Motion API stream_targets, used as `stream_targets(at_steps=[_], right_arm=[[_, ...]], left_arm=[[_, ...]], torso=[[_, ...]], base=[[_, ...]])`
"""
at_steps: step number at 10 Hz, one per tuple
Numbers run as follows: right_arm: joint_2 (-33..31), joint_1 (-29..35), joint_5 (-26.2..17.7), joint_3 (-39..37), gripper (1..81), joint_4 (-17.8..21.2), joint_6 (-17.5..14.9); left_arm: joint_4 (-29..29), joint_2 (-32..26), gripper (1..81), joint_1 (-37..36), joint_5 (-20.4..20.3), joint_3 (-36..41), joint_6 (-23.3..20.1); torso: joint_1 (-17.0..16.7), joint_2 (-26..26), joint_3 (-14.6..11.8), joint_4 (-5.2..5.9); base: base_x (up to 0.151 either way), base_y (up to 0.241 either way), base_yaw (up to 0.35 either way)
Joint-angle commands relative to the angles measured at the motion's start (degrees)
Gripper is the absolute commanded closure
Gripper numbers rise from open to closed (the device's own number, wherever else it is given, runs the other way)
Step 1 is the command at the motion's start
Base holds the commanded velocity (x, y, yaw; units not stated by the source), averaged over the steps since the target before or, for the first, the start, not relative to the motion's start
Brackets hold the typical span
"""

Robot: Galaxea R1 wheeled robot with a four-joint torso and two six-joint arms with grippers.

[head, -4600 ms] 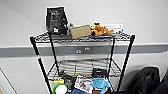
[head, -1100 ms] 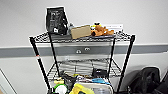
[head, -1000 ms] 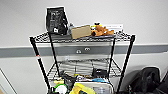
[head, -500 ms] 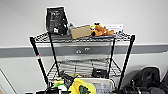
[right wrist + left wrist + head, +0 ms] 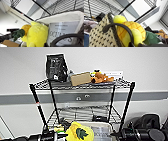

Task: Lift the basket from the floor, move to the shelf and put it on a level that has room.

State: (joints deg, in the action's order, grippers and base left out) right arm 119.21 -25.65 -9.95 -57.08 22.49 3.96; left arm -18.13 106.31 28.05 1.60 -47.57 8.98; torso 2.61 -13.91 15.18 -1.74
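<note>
Basket [image 5: 100, 130] held up in front of the wire rack [image 5: 82, 97], level with its lower tiers.

Cream woven basket with pale lining carried a yellow pineapple plush toy [image 5: 79, 132] with a green leaf and a white box [image 5: 62, 32] printed "OCULUS" — toy toward the left side, box toward the right. Dark loop handle [image 5: 120, 28] arched over the toy in the left wrist view; a second dark handle [image 5: 67, 37] showed in the right wrist view. The left gripper's fingers were slightly apart; whether the right's were apart or together could not be told. Second tier [image 5: 82, 113] from the top stood bare wire behind the basket. Top tier carried a black bag [image 5: 56, 67] at its left end, a brown cardboard box [image 5: 80, 78] in the middle and an orange plush [image 5: 101, 77] toward the right. Grey-banded white wall [image 5: 25, 77] behind.
</note>
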Motion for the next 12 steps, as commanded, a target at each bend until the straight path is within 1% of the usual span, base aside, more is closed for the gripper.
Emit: stream_targets(at_steps=[1,2,4,7,12], right_arm=[[2.99,12.32,-1.74,2.42,81.1,4.58,-0.89],[4.04,13.20,-2.53,1.54,81.1,5.11,-0.71],[5.27,15.57,-3.68,0.31,81.1,5.11,0.78],[5.54,19.00,-4.55,0.57,81.1,5.11,3.07],[5.80,23.31,-5.86,1.63,81.1,5.11,6.05]], left_arm=[[-0.77,-2.24,81.1,-10.42,-1.77,3.36,1.83],[-0.86,-2.68,81.1,-11.57,-1.60,3.27,2.88],[-0.94,-2.59,81.1,-14.20,-1.25,3.18,4.37],[-0.94,-2.94,81.1,-17.45,-1.16,3.88,6.57],[-0.95,-3.82,81.1,-19.91,-0.72,4.67,7.98]], torso=[[0.00,0.00,0.00,0.00],[0.00,0.00,0.00,0.00],[0.00,0.00,0.00,0.00],[0.00,0.00,0.00,0.00],[0.00,0.00,0.00,0.00]], base=[[0.000,0.000,0.000],[0.000,0.000,0.000],[0.000,0.000,0.000],[0.000,0.000,0.000],[0.000,0.000,0.000]])
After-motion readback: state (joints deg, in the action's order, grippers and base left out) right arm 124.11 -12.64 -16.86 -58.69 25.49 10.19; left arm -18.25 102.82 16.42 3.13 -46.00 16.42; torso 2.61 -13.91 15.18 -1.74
